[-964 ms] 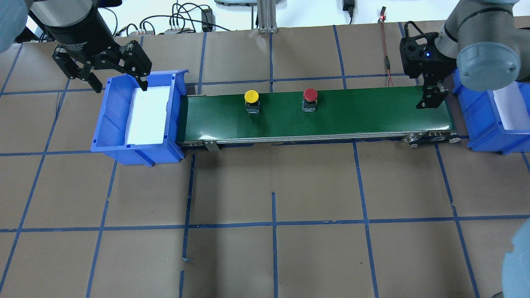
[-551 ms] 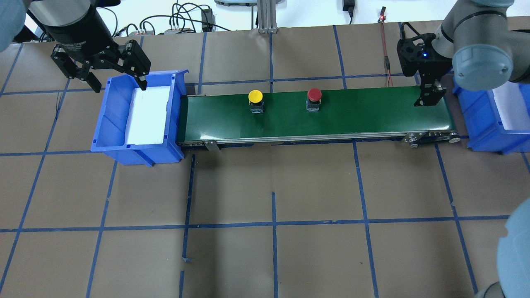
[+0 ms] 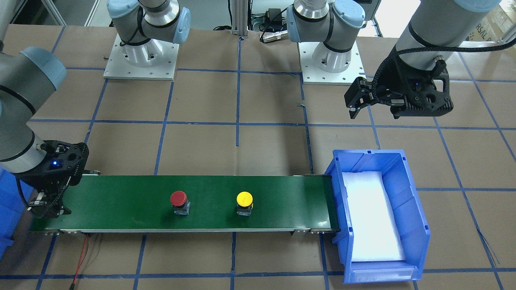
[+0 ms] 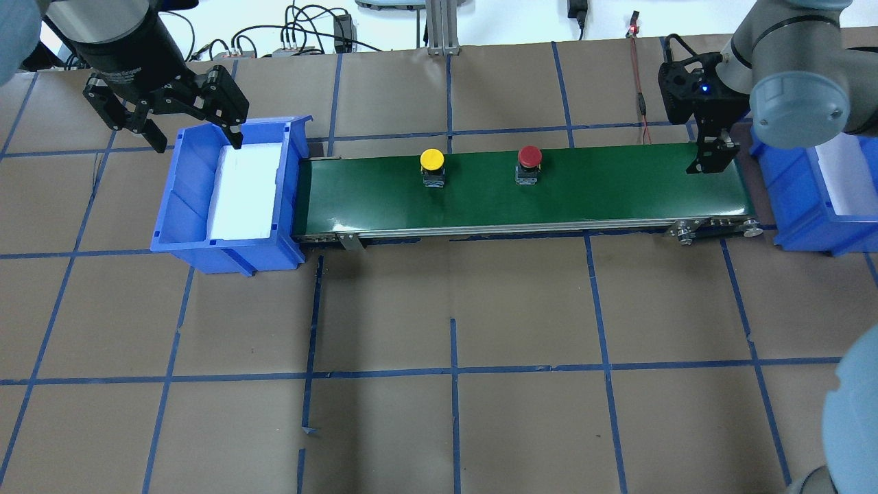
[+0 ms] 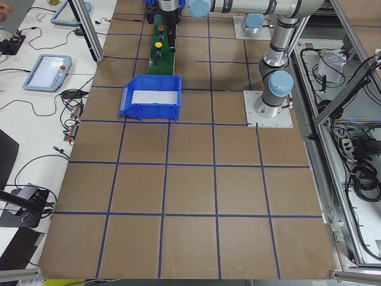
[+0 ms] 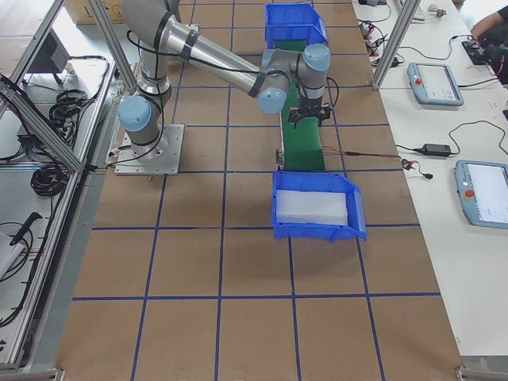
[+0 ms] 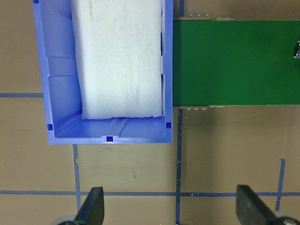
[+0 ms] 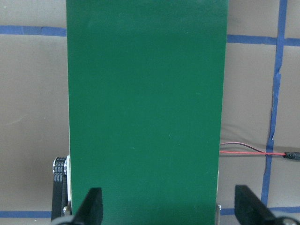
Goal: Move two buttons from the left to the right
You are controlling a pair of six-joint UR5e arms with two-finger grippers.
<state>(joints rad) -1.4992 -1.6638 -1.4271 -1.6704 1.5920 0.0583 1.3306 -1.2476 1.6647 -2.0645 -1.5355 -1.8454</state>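
- Two buttons are noted upright mid-length on the green conveyor surface [image 4: 617, 195]: the yellow button [image 4: 432, 160] and the red button [image 4: 529, 156], red nearer the right end.
- The right claw [image 8: 171, 208] is held spread over that end. The left claw [image 4: 199, 144], spread and empty, is held by the left bin [image 4: 180, 206].
- It is judged that closure should be timed on the red button's base, below the cap, fingers aligned beforehand.
- Only bare surface is shown in the right wrist view; both buttons are located by the overhead view.
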